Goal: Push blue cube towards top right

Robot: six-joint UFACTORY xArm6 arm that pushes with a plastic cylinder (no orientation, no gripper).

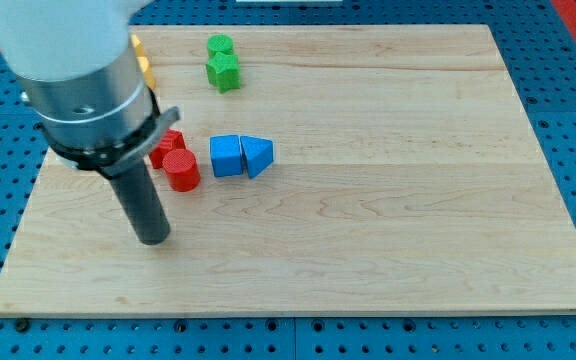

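Note:
The blue cube (226, 156) sits on the wooden board (388, 200), left of centre. A blue triangular block (257, 156) touches its right side. My tip (153, 238) rests on the board below and to the left of the blue cube, well apart from it, under the red blocks. The rod rises up to the left into the grey arm body (78, 80).
A red cylinder (181, 169) stands just left of the blue cube, with another red block (166, 147) partly behind the arm. Two green blocks (222, 62) sit near the top edge. A yellow block (144, 62) peeks out beside the arm at top left.

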